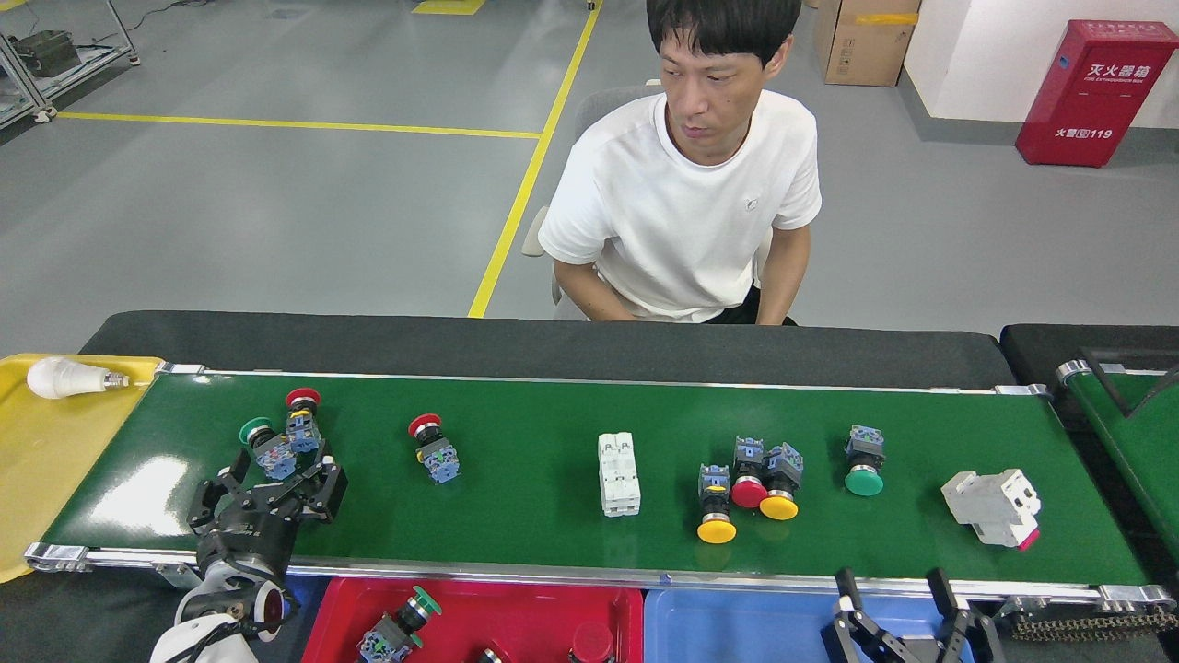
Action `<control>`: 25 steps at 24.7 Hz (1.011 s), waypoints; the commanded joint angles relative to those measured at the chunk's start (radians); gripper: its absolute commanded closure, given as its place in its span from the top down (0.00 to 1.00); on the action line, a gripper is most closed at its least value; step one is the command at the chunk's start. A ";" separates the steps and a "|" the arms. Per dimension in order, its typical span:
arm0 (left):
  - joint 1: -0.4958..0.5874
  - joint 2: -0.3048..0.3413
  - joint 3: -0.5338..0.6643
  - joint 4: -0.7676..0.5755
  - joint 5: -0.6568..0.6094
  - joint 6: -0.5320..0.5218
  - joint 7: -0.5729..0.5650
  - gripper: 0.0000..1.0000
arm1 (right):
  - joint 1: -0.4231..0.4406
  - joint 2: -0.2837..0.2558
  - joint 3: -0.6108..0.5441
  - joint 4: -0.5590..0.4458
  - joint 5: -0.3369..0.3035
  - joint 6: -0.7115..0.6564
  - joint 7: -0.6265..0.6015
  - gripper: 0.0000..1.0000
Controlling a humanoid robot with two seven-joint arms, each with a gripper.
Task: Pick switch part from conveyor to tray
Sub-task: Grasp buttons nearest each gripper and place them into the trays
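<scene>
Several switch parts lie on the green conveyor. At the left are a green-capped one and a red-capped one side by side, and another red-capped one lies alone. My left gripper hangs open over the belt, its fingers just on the near side of the green-capped part. Right of centre lies a cluster with yellow and red caps, and a green-capped one. My right gripper is open and empty at the bottom edge. The red tray holds a green-capped switch part.
Two white breaker blocks lie on the belt. A blue tray sits beside the red one. A yellow tray at the left end holds a light bulb. A person sits behind the belt. A second belt runs at the right.
</scene>
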 commanded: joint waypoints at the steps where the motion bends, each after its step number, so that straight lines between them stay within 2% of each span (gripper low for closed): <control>1: -0.055 0.012 -0.017 0.047 -0.003 0.037 0.017 1.00 | -0.058 0.005 0.058 0.034 0.027 0.036 0.051 0.94; 5: -0.142 0.026 -0.020 0.181 -0.001 0.054 0.037 1.00 | -0.169 -0.001 0.169 0.144 0.052 0.155 0.102 0.94; 7: -0.180 0.040 -0.023 0.238 -0.001 0.080 0.040 0.95 | -0.201 0.000 0.204 0.175 0.052 0.187 0.112 0.94; 9: -0.214 0.055 -0.035 0.284 -0.001 0.079 0.040 0.78 | -0.235 0.005 0.242 0.216 0.053 0.207 0.129 0.94; 10: -0.223 0.070 -0.055 0.302 0.005 0.077 0.041 0.66 | -0.262 0.009 0.262 0.250 0.053 0.224 0.132 0.94; 12: -0.226 0.089 -0.075 0.324 0.010 0.059 0.043 0.31 | -0.311 0.019 0.297 0.317 0.052 0.254 0.137 0.93; 13: -0.226 0.090 -0.078 0.325 0.013 0.039 0.043 0.17 | -0.334 0.025 0.313 0.354 0.052 0.273 0.135 0.92; 14: -0.226 0.090 -0.078 0.325 0.014 0.019 0.043 0.12 | -0.354 0.028 0.317 0.377 0.050 0.286 0.135 0.91; 15: -0.226 0.090 -0.077 0.325 0.014 0.006 0.043 0.10 | -0.373 0.028 0.319 0.394 0.049 0.291 0.135 0.86; 17: -0.222 0.086 -0.077 0.320 0.022 -0.001 0.043 0.10 | -0.397 0.020 0.322 0.412 0.042 0.280 0.135 0.65; 18: -0.217 0.084 -0.077 0.311 0.040 -0.012 0.043 0.10 | -0.406 0.020 0.322 0.426 0.041 0.267 0.134 0.45; 19: -0.207 0.083 -0.078 0.288 0.065 -0.026 0.043 0.10 | -0.411 0.019 0.320 0.437 0.038 0.241 0.132 0.30; 21: -0.144 0.083 -0.080 0.170 0.112 -0.079 0.038 0.10 | -0.411 0.019 0.317 0.442 0.038 0.217 0.129 0.20; 23: -0.045 0.084 -0.072 0.029 0.132 -0.119 0.032 0.10 | -0.411 0.017 0.319 0.440 0.030 0.214 0.126 0.19; 25: 0.100 0.089 -0.067 -0.176 0.154 -0.145 0.030 0.10 | -0.412 0.017 0.319 0.432 0.003 0.190 0.122 0.19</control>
